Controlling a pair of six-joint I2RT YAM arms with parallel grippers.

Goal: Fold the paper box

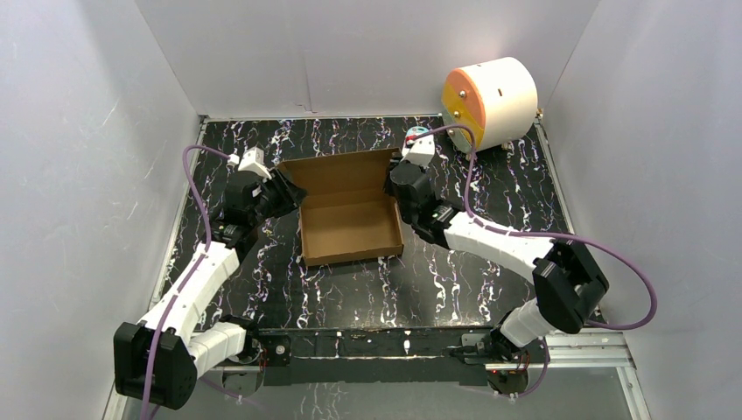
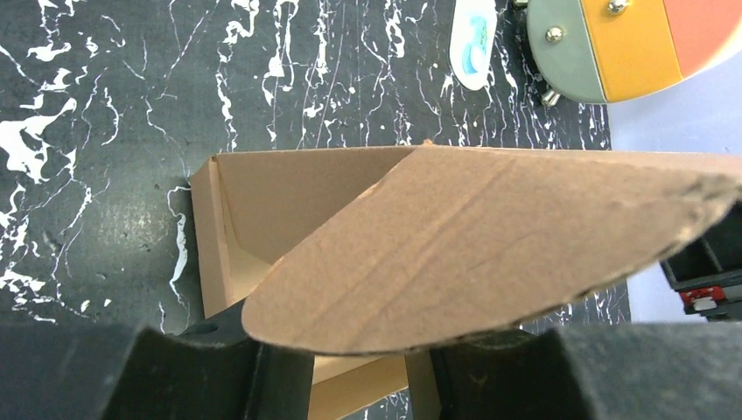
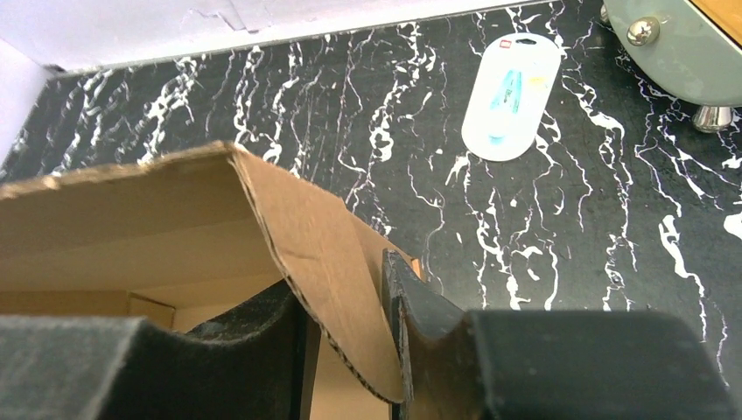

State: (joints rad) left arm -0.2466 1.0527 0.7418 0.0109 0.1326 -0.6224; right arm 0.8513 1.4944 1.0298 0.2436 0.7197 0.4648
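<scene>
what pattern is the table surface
The table is black with white marble-like veins, clearest in the right wrist view.

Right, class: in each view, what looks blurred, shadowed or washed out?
Top external: even light, sharp, mild shadow inside the box. Left wrist: the left fingers are dark and blurred, the table crisp. Right wrist: right fingers soft too, wall nearly washed out.

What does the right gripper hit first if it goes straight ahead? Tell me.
The box: its flap already sits between the right gripper fingers. Beyond the flap it would probably meet the table, though depth is unclear.
</scene>
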